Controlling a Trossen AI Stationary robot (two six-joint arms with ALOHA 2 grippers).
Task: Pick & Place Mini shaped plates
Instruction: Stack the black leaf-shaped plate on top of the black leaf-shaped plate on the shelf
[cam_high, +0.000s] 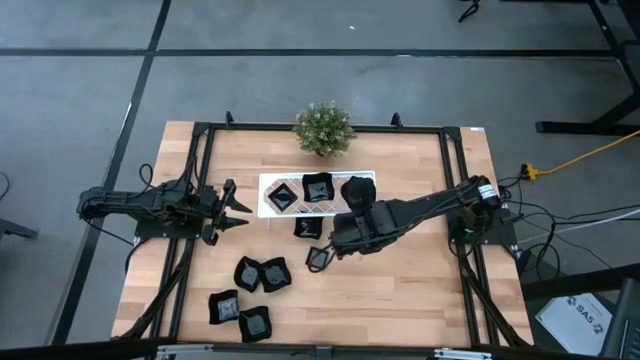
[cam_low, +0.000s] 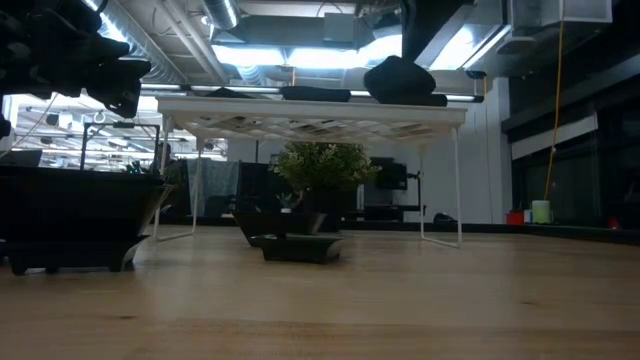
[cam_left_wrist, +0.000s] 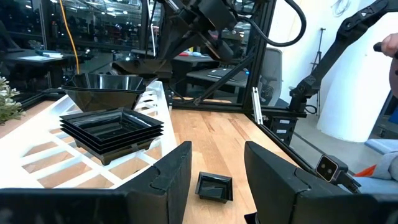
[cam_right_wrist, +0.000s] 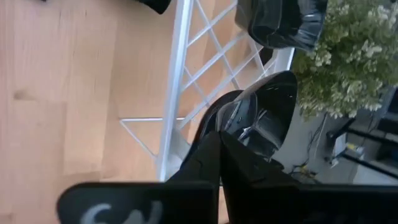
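Note:
Several mini black plates lie on the near-left part of the table, such as one plate (cam_high: 274, 274) and another plate (cam_high: 307, 227). Two more sit on the white lattice tray (cam_high: 268, 183), which stands on thin legs (cam_low: 458, 180). My right gripper (cam_high: 350, 203) is over the tray's right end, shut on a glossy black plate (cam_right_wrist: 264, 115); another plate (cam_right_wrist: 283, 22) sits beyond it. My left gripper (cam_high: 238, 210) hangs open left of the tray. A plate on the table (cam_left_wrist: 214, 186) shows ahead between its fingers. My right gripper pinches the black plate by its rim (cam_right_wrist: 233, 127) between the two fingers (cam_right_wrist: 205, 155), reaching in from the table's right side toward the left. The plate is tilted in the hold above the tray's lattice. I cannot tell whether it touches the tray.
A small potted plant (cam_high: 323, 127) stands just past the tray's far edge. Black rails (cam_high: 455, 200) run along the table's left and right sides. Bare wood lies open on the near right of the table (cam_high: 420, 290).

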